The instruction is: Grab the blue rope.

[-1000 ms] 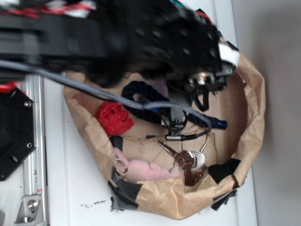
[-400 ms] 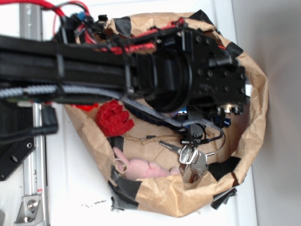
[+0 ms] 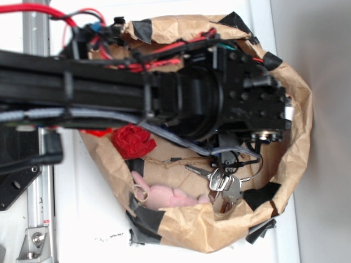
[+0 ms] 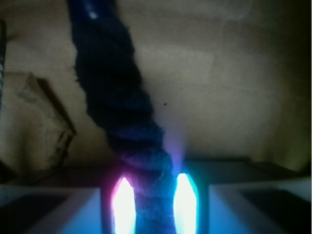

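In the wrist view the blue rope [image 4: 114,92], thick, twisted and dark navy, runs from the top of the frame down between my gripper [image 4: 155,195] fingers. Its shiny blue capped end [image 4: 90,9] lies at the top. Both glowing fingertips [image 4: 124,195] press against the rope's sides, and the rope looks narrower there. The rope lies on the brown paper floor of the bag. In the exterior view the black arm [image 3: 219,98] reaches down into the paper bag and hides the rope and the fingers.
The brown paper bag [image 3: 299,126] with black tape walls in the workspace. Inside lie a red paper flower [image 3: 132,140], a key bunch [image 3: 225,189] and a pink plush toy [image 3: 164,196]. A metal rail [image 3: 38,219] stands at the left. A paper fold [image 4: 46,122] rises beside the rope.
The arm has swung down over the bag and now covers the rope, which showed a second ago. Since 0.4 s ago it has only shifted slightly.
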`<action>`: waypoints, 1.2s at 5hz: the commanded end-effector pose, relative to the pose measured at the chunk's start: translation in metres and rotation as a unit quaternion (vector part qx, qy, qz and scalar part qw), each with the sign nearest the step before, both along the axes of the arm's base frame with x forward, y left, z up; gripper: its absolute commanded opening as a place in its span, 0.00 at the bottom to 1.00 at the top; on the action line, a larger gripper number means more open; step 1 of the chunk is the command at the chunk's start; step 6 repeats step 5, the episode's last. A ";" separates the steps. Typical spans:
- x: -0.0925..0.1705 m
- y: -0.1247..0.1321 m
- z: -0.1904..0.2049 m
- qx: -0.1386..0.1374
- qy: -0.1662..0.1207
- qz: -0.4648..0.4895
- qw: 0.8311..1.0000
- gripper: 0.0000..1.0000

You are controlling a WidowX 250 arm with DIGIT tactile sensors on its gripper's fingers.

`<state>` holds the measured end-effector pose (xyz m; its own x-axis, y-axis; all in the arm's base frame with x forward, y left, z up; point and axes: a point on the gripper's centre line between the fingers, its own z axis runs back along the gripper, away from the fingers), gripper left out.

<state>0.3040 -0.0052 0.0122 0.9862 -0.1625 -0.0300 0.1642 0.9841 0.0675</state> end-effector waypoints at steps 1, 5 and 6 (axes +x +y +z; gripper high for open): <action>-0.016 0.007 0.077 -0.019 -0.126 0.017 0.992 0.00; -0.033 0.029 0.154 -0.007 -0.101 0.114 0.988 0.00; -0.033 0.029 0.154 -0.007 -0.101 0.114 0.988 0.00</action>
